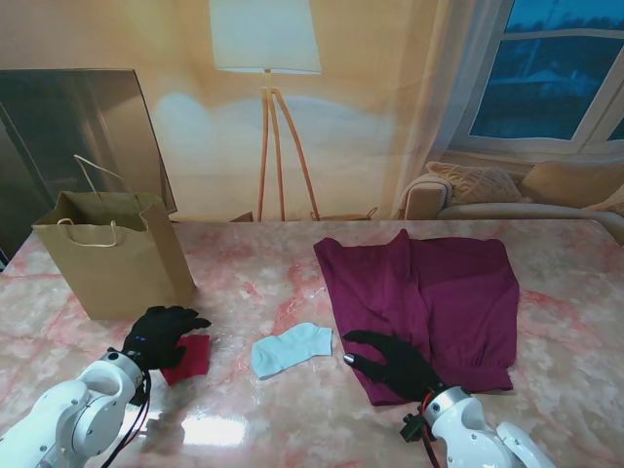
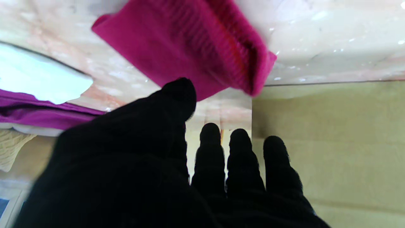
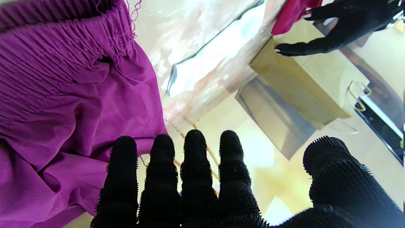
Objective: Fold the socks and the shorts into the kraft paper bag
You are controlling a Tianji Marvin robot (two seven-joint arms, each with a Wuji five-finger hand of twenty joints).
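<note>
The marble surface (image 1: 253, 283) fills the lower half of the stand's frame, and the biggest thing on it is the purple shorts (image 1: 429, 292), spread flat at right of centre with the gathered waistband toward the lower right edge and the legs running up toward the middle of the frame. At upper left stands the kraft paper bag (image 1: 112, 263), upright, mouth open, handles up. Between them, low in the frame, lies a pale blue sock (image 1: 291, 349), its long axis slanting from lower left to upper right, and further left a red sock (image 1: 190, 359) just in front of the bag. The left hand (image 1: 161, 334) hangs over the red sock's far-left corner; from the wrist view its fingers (image 2: 240, 142) look spread and straight with the sock beyond the thumb, so I judge it released, holding nothing, though whether a fingertip touches cloth I cannot tell. The right hand (image 1: 395, 363) hovers above the shorts' lower left corner, palm down, fingers (image 3: 194, 142) extended side by side and empty, pointing toward the blue sock. That sock lies just left of the right hand and well right of the left one, so the right hand looks nearer to it, while the red sock is plainly the left hand's to fold.
</note>
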